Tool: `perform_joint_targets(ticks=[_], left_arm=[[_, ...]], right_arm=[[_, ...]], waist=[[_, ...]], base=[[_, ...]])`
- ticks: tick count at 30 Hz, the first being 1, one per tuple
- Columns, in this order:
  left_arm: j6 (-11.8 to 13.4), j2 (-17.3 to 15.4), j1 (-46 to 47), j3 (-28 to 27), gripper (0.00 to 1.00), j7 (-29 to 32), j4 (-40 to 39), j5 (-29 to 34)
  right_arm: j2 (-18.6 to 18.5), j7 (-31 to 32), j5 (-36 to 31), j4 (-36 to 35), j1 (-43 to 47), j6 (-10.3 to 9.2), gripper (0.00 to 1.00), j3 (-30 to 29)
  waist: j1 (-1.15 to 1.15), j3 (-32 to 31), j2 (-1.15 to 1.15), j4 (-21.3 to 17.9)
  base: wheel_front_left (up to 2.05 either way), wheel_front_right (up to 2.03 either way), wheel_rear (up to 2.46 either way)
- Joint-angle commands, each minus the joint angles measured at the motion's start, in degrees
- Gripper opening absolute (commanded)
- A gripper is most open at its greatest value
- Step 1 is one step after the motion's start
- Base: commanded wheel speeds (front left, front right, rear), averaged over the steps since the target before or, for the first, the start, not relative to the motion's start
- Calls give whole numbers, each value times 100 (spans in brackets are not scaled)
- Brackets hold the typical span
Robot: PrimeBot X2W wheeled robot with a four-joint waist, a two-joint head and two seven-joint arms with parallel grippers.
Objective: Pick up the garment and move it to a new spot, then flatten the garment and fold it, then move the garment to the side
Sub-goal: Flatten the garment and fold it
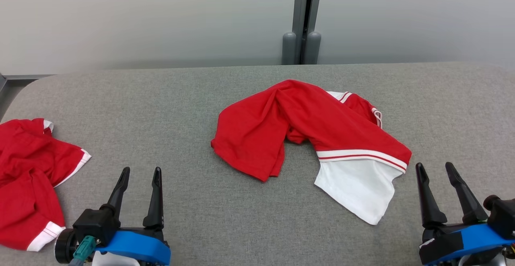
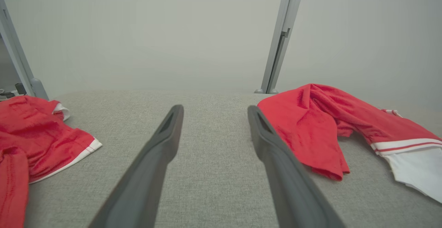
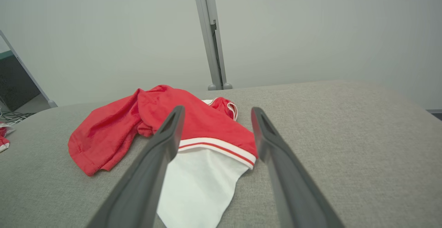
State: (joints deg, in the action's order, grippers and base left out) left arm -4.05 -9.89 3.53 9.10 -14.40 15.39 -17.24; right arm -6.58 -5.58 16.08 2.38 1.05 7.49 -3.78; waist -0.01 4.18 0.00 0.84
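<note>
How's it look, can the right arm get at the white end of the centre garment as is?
Probably yes. The right gripper is open and empty; the white end of the garment lies flat just ahead and left of it, with only table between them.

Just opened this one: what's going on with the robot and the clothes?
Nothing is being handled yet. A crumpled red-and-white garment lies in the middle of the grey fabric-covered table. The left gripper and right gripper both sit open near the table's front edge, apart from the cloth and holding nothing. A second red garment with white trim lies bunched at the robot's far left. The pick-up has not begun.
</note>
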Motion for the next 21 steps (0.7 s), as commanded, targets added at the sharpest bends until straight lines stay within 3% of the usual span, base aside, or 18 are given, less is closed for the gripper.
perform_joint_targets(ticks=[1, 10, 15, 21], left_arm=[[6, -10, -23, 23, 100, 10, -11, -33], [-113, 154, 202, 337, 100, 181, 194, -112], [-311, 410, 577, 979, 100, 621, 921, -509], [-352, 496, 1038, 1543, 100, 752, 1498, -884]], right_arm=[[44, 38, -59, -120, 90, 1, 100, 3], [140, 146, -162, -290, 54, 1, 100, 35], [181, 116, -116, -166, -144, 1, 100, 252], [150, 61, -93, -4, -326, 1, 100, 491]], waist=[[1, 1, 0, -24], [1, 112, 0, -106], [1, 254, 0, -337], [1, 372, 0, -583]], base=[[0, 0, 0], [0, 0, 0], [0, 0, 0], [0, 0, 0]])
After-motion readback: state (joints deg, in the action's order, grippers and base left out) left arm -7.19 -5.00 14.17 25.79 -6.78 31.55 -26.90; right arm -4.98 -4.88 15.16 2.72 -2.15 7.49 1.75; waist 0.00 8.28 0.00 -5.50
